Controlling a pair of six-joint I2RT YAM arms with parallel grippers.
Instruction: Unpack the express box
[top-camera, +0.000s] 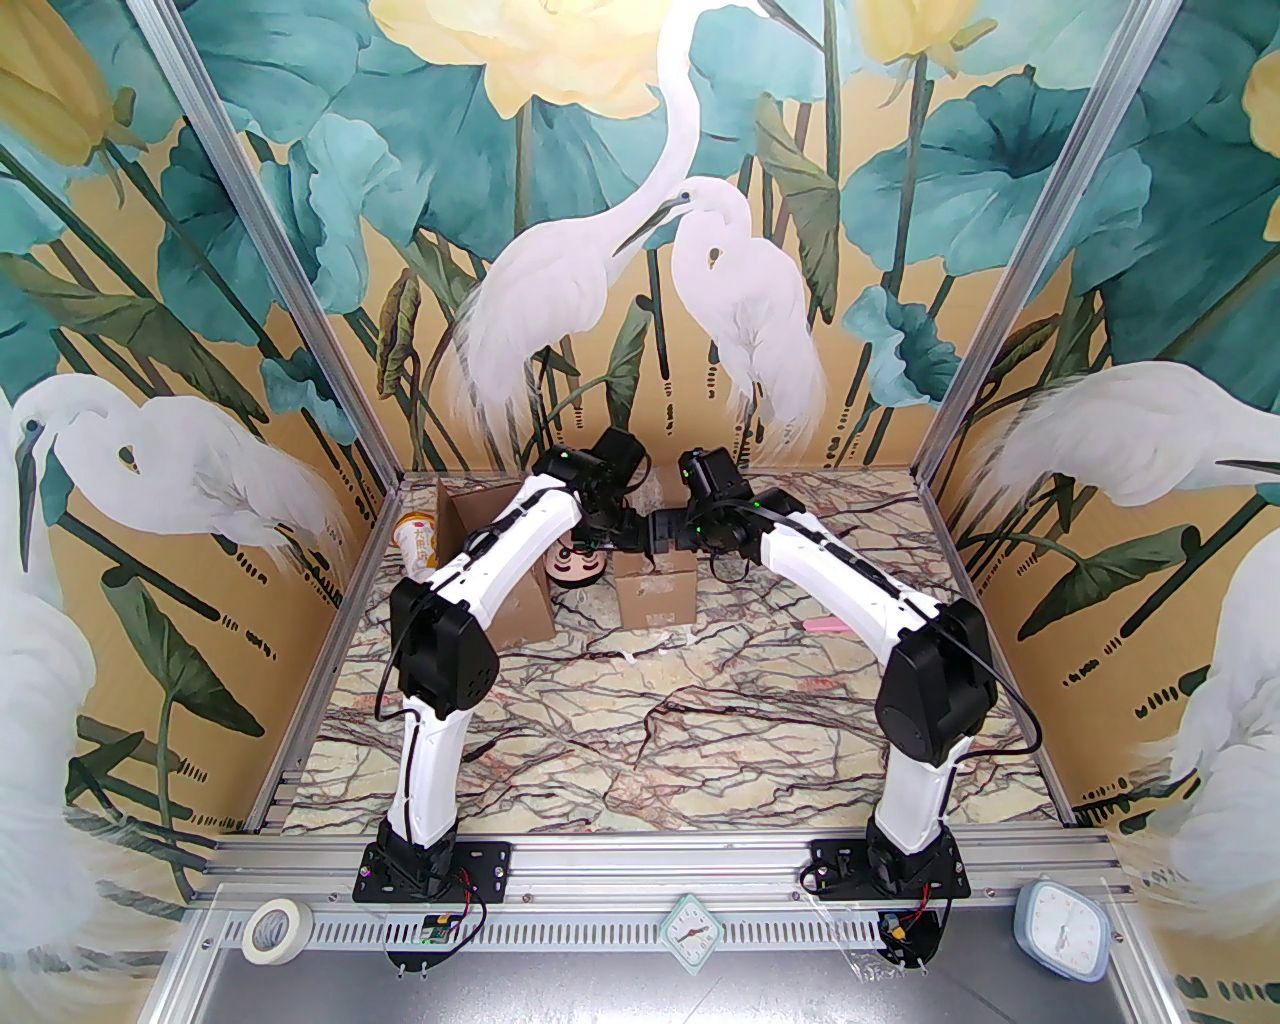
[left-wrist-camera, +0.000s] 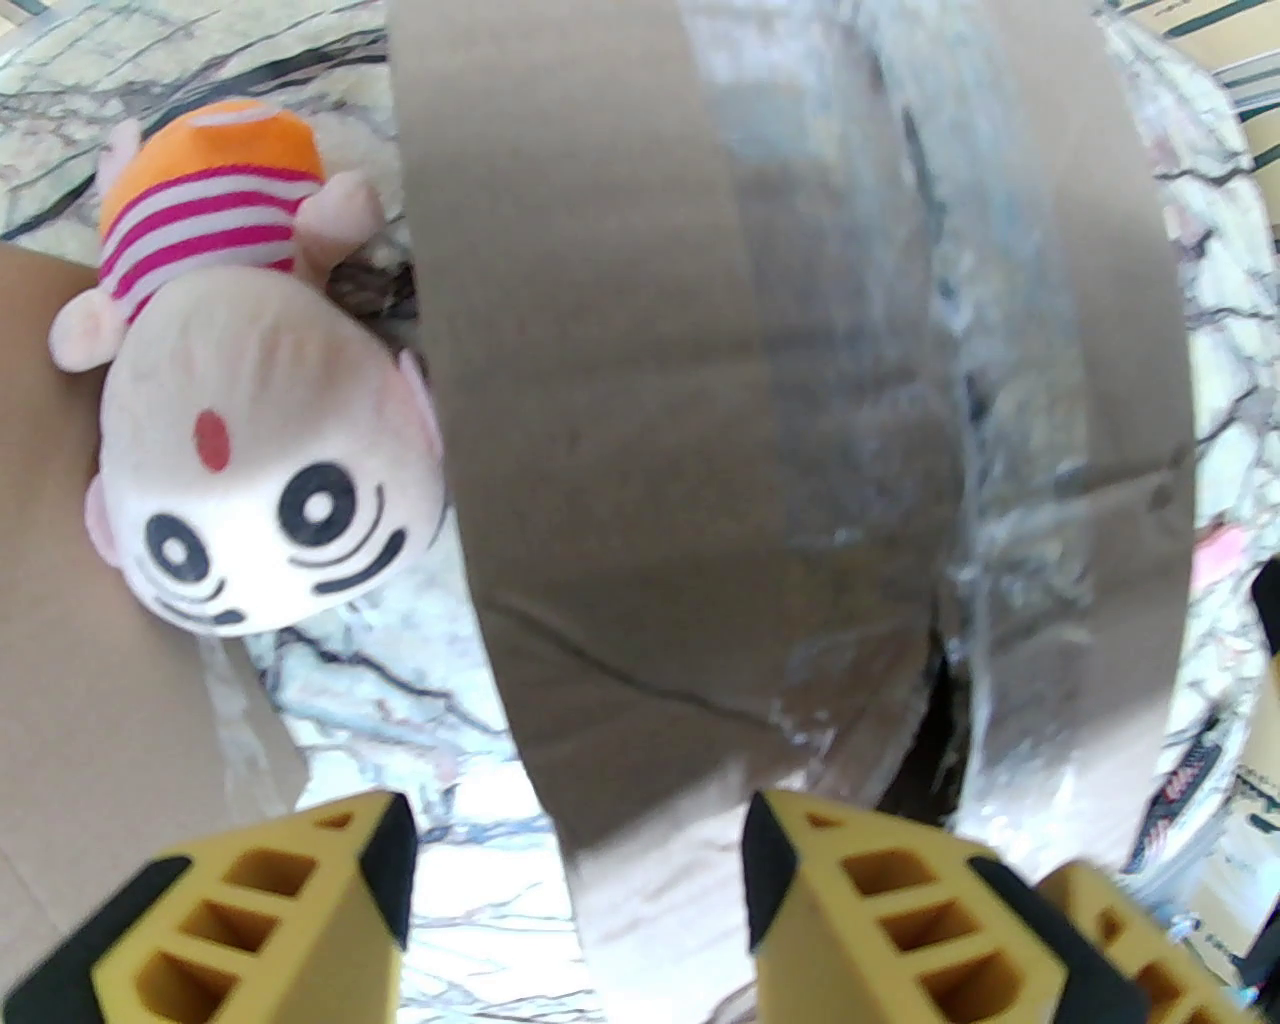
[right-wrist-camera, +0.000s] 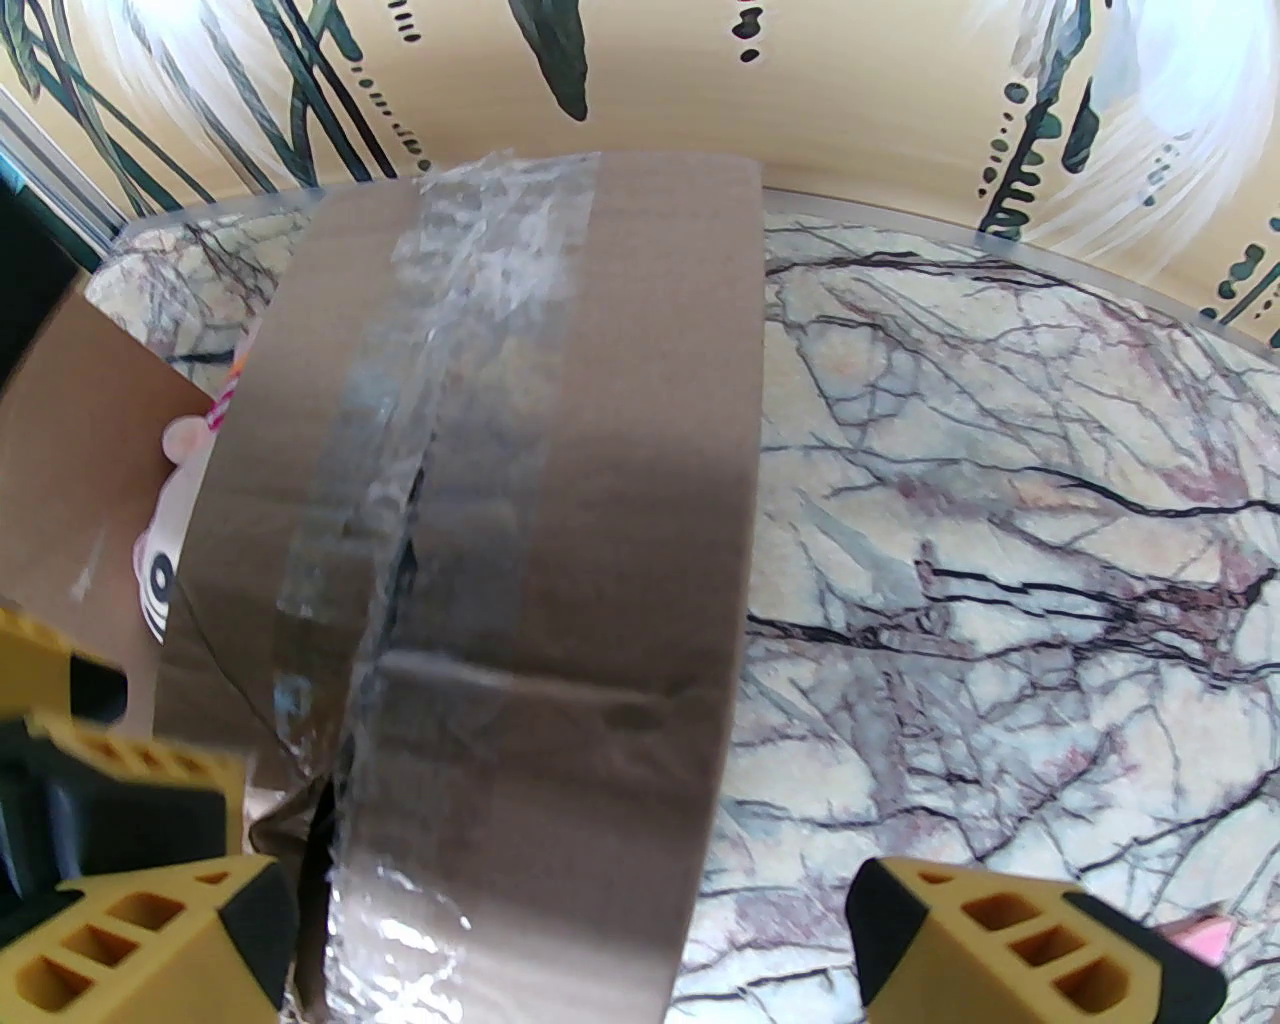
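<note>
Marble-pattern tabletop (top-camera: 640, 720), heron-and-lotus mural walls (top-camera: 900, 200), aluminium frame. Taped express box (top-camera: 655, 590) sits near the far edge, centre. A plush doll (left-wrist-camera: 260, 480) lies just left of it, against a bigger open carton (top-camera: 525, 615). Left gripper (left-wrist-camera: 575, 830) hovers over the box, fingers apart, gripping nothing. Right gripper (right-wrist-camera: 565, 880) is spread wide, straddling the box's taped seam; contact unclear.

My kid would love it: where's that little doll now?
In the overhead view the plush doll lies on the marble table, left of centre, between the small taped box and the bigger open box.
</note>
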